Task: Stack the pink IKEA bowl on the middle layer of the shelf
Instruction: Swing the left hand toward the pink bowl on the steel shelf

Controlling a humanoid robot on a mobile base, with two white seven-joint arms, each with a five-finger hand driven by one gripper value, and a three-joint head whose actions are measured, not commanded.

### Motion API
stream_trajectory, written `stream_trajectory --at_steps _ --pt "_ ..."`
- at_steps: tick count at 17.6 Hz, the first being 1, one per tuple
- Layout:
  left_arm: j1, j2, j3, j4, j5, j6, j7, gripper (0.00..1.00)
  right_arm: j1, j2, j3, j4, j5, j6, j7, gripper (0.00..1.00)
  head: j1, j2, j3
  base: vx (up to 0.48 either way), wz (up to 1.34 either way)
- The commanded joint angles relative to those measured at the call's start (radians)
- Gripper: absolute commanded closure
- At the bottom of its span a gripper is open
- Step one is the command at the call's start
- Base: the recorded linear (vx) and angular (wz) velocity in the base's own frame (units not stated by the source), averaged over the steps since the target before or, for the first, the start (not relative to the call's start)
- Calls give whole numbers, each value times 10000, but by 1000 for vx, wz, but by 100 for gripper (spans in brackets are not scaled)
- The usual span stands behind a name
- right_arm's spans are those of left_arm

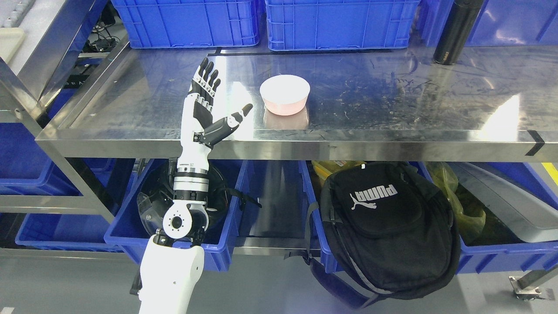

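Observation:
A pink bowl [285, 94] with a white inside stands upright on the steel shelf [392, 100], near its front edge. My left hand [218, 93] is raised over the shelf just left of the bowl, palm facing it. Its fingers [208, 76] point up and the thumb stretches toward the bowl, with a gap between thumb tip and bowl. The hand is open and holds nothing. The right arm does not show.
Blue crates [187, 22] line the back of the shelf, and a black bottle [455, 32] stands at the back right. Below hang a black backpack [383, 226] and blue bins [174, 244] with a black helmet-like object. A steel frame post [26, 100] rises at left.

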Motion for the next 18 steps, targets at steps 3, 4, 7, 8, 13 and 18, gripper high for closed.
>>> stream_trajectory --at_steps 3,4,7,8,13,18 --pt "-203 196 164 -53 -447 23 -403 0 230 -175 0 -175 0 7 3 0 0 0 0 4 -11" --pt "-295 625 194 -53 -1028 -8 -741 0 230 -175 0 -175 0 7 3 0 0 0 0 0 0" --pt "-905 1454 225 -99 -2639 -54 -1507 0 230 -175 0 -175 0 7 3 0 0 0 0 0 0" --pt "-1471 1898 240 -99 -3207 -8 -2118 1 230 -175 0 -175 0 7 3 0 0 0 0 0 0" --pt "-3928 3035 -262 -99 -7053 69 -5645 3 230 -175 0 -175 0 7 3 0 0 0 0 0 0" --pt "-5354 3238 -787 -84 -9852 23 -7905 4 230 -175 0 -175 0 7 3 0 0 0 0 0 0"
